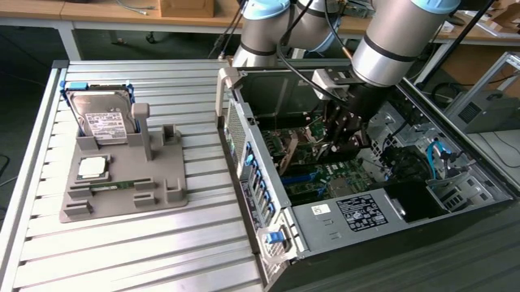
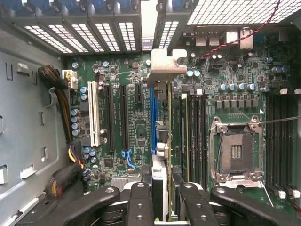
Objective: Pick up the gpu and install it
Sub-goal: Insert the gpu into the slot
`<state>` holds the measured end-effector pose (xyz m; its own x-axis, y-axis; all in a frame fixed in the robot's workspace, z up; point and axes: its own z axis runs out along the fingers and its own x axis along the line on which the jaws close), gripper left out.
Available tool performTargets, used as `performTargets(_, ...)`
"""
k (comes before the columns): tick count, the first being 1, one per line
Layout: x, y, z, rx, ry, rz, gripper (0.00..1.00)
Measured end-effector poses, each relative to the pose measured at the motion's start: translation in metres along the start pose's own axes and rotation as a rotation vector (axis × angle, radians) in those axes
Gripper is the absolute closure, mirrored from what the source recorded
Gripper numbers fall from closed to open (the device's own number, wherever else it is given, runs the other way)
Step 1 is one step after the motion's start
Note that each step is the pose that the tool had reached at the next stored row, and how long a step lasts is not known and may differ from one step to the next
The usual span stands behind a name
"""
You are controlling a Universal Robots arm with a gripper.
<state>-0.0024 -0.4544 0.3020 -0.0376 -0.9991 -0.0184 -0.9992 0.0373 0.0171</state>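
My gripper (image 1: pixel 340 135) reaches down into the open computer case (image 1: pixel 252 152), shut on the gpu (image 1: pixel 302 148). In the wrist view the gpu (image 2: pixel 161 141) stands edge-on between my two black fingers (image 2: pixel 140 203), and the gripper (image 2: pixel 162 200) clamps its near end. The card's silver bracket (image 2: pixel 164 63) sits at the far end, short of the case's rear slot openings. The card lines up beside the long blue slot (image 2: pixel 153 113) on the green motherboard (image 2: pixel 136 141). Whether its edge sits in the slot I cannot tell.
Black expansion slots (image 2: pixel 115 117) and a white slot (image 2: pixel 94 113) lie beside the card, with the CPU socket (image 2: pixel 235 150) on its other side. A cable bundle (image 2: pixel 63 89) hangs by the case wall. Outside the case, a grey holder (image 1: pixel 167 188) carries a hard drive (image 1: pixel 101 118) and a memory stick (image 1: pixel 122 184).
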Motion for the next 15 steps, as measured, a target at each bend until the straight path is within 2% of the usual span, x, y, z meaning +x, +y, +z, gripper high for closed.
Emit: performTargets(15,0.0002,0.0044,0.0024,0.0000,0.0000,-0.001,0.73)
